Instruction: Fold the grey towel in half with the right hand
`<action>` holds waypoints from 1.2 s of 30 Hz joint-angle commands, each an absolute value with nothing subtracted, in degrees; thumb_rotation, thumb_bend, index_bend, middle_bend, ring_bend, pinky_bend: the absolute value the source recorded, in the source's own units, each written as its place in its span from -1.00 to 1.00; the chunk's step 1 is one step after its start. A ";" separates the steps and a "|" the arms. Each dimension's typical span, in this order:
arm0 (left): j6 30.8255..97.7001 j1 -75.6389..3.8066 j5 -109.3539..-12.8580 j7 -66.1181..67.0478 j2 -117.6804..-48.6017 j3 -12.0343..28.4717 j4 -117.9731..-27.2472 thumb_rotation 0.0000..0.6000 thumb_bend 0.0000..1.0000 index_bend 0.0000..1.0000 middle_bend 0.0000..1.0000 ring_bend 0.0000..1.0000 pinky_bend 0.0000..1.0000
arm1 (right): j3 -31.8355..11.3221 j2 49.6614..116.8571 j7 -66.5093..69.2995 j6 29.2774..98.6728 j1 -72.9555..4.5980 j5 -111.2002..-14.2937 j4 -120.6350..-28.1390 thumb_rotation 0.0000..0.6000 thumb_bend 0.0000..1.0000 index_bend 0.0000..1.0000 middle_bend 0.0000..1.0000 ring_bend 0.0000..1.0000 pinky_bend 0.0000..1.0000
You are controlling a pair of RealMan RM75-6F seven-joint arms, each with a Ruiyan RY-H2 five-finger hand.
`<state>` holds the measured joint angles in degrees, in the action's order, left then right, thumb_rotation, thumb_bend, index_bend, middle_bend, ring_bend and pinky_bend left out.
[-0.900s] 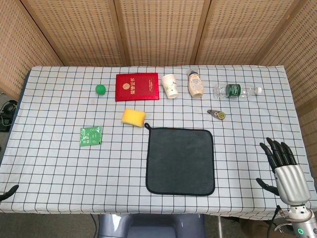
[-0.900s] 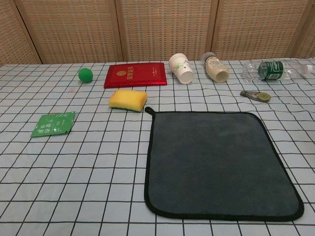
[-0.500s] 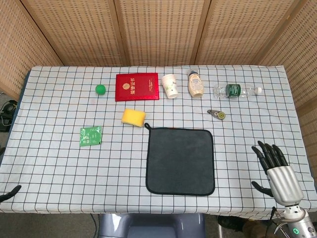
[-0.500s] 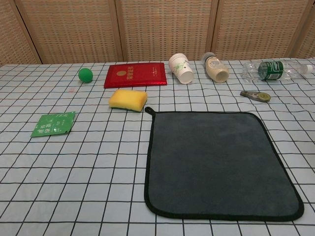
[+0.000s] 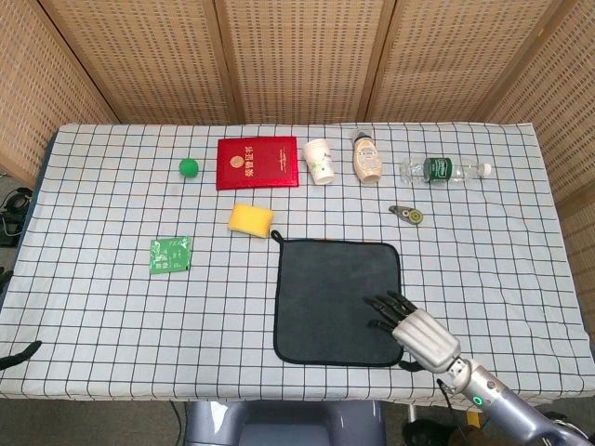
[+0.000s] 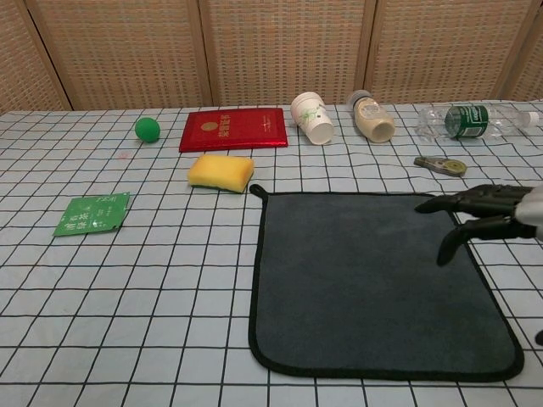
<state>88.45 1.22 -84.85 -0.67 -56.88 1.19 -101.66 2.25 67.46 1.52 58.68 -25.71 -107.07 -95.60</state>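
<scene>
Woven screens back a checked tablecloth (image 5: 93,307) — right hand (image 5: 420,333) fingers (image 6: 458,202) spread, empty, over the flat grey towel (image 5: 330,297).

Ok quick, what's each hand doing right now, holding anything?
Right hand: open, fingers spread above the grey towel, holding nothing.
Left hand: only a dark tip shows at the frame edge; open, holding nothing.
</scene>
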 commanded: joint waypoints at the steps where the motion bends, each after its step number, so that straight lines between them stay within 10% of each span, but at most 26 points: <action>1: 87.78 0.89 -84.05 -0.49 -57.07 1.46 -101.41 1.00 -1.00 -1.00 -1.00 -1.00 -1.00 | 1.42 71.17 1.59 53.88 -29.00 -106.04 -95.82 1.00 -0.71 -0.27 -1.00 -1.00 -1.00; 36: 85.21 -0.27 -81.58 0.93 -58.13 1.82 -100.69 1.00 -1.00 -1.00 -1.00 -1.00 -1.00 | 0.45 86.48 -16.15 45.76 -34.97 -97.48 -90.35 1.00 -0.46 -0.15 -1.00 -1.00 -1.00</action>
<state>85.21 -0.27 -81.58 0.93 -58.12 1.82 -100.69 0.28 86.20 -15.86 45.62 -34.85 -97.43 -90.68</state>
